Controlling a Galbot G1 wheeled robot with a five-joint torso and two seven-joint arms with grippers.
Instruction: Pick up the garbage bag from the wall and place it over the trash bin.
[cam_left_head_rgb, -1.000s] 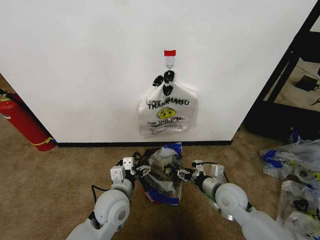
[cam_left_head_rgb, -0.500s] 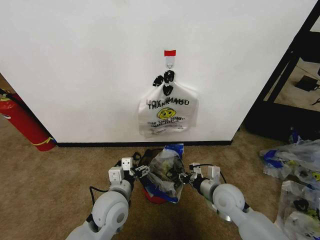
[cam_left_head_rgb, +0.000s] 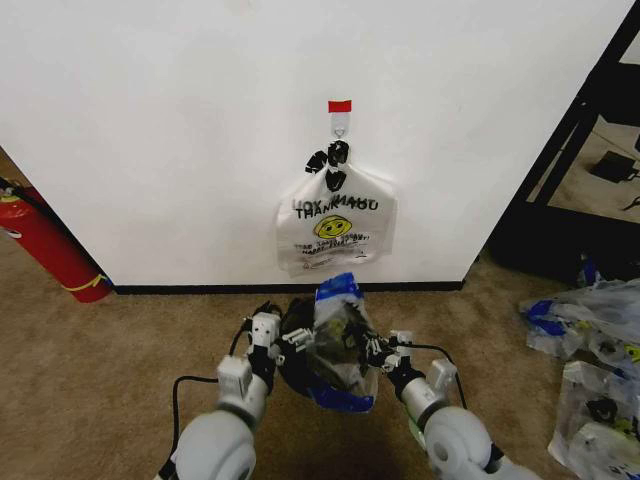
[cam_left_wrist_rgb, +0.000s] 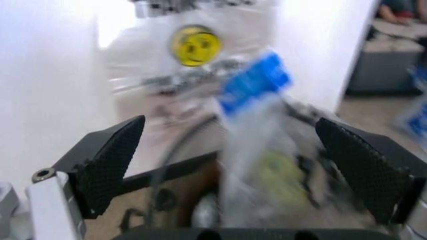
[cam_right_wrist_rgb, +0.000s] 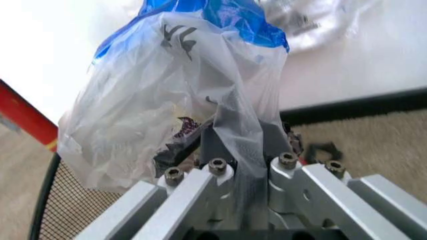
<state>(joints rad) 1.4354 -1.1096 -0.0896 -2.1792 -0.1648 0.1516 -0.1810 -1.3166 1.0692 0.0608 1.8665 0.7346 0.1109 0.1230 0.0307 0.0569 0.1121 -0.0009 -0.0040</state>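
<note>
Jaws: right gripper (cam_right_wrist_rgb: 237, 172) clamps garbage bag (cam_left_head_rgb: 340, 340), left gripper (cam_left_wrist_rgb: 233, 165) open beside it.

Below the wall hook, the garbage bag (cam_left_head_rgb: 338, 340) is see-through whitish plastic with a bright blue patch at its top, another blue band along its lower edge, and dark and yellowish print showing through the middle. Just behind it, the trash bin (cam_left_head_rgb: 292, 355) shows a black rim and dark inside. On the hook hangs a see-through whitish bag (cam_left_head_rgb: 335, 232) with black lettering and a yellow smiley, under a small red tag (cam_left_head_rgb: 340, 105). Well to the left of that bag stands a red fire extinguisher (cam_left_head_rgb: 45, 245). The wall (cam_left_head_rgb: 180, 130) is white with a black baseboard; the carpet (cam_left_head_rgb: 90, 370) is tan-brown.
</note>
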